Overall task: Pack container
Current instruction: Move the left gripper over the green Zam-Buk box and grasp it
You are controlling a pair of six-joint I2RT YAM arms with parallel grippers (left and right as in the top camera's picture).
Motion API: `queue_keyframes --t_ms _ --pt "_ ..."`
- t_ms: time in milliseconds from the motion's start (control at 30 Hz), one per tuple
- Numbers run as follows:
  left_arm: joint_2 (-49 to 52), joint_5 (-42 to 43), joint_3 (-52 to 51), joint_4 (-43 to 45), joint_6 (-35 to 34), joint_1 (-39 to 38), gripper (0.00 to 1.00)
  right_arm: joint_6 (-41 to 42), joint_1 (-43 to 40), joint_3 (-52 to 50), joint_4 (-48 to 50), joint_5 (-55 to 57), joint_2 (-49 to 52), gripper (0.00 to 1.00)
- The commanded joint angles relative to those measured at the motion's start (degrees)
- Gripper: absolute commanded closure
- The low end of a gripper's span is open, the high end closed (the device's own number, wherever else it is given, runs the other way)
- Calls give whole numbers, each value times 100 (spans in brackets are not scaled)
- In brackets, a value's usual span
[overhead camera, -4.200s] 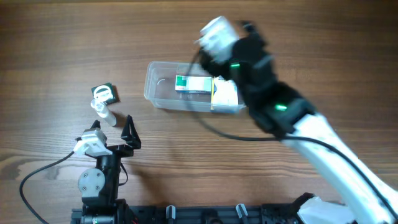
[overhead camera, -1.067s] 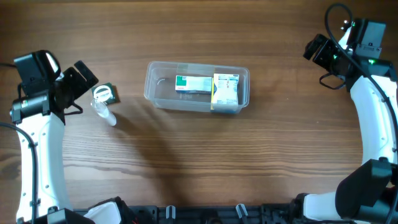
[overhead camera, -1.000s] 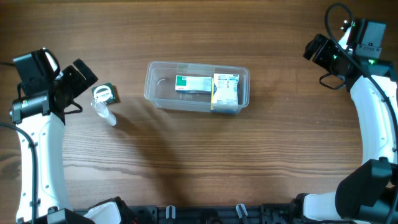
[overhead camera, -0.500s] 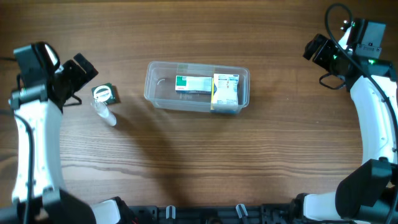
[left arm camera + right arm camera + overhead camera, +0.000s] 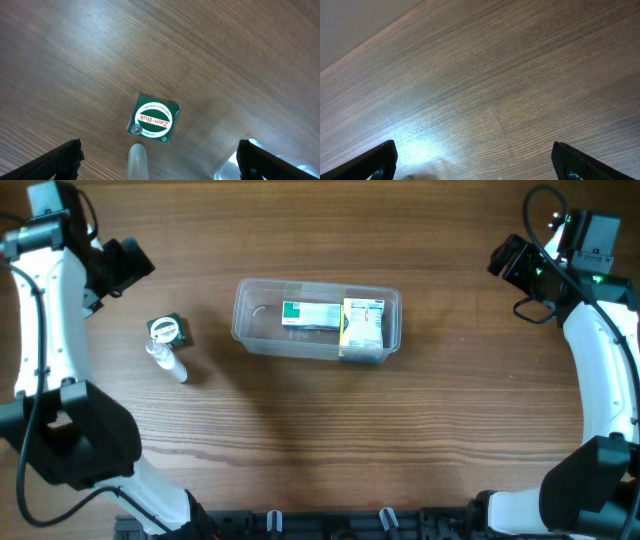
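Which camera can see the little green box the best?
The left wrist view: the green box sits mid-picture, its Zam-Buk label readable. Overhead shows it only as a small green square beside a clear tube. The right wrist view misses it, showing only the table.

Overall light: bright, even and diffuse from above; the grain of the worktop (image 5: 320,440) reads clearly in all three views.
Shadows: soft and faint in the overhead view, with a pale one along the near side of the container (image 5: 258,330).
Glare: a whitish patch on the worktop at the lower left of the right wrist view.
Focus: the overhead view is sharp; in the left wrist view the green box (image 5: 154,118) is crisp and the clear bottle (image 5: 138,161) at the bottom edge is soft.
Dark areas: the left end effector (image 5: 160,159) shows as near-black fingers in the lower corners, without detail.
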Motion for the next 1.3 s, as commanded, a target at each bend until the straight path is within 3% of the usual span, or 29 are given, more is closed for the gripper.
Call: queue_keyframes --t_ms 0,733,1067,1267 --pt "258 -190 116 -70 776 -219 0 37 -2 15 15 -92 57 0" --pt "1320 24 -111 -621 942 -321 0 37 -2 15 15 -92 57 0" --pt "1320 24 -1274 570 1008 -317 0 35 -2 15 15 -90 57 0" --pt "1322 28 -1408 907 1215 -317 0 35 -2 15 15 -90 57 0"
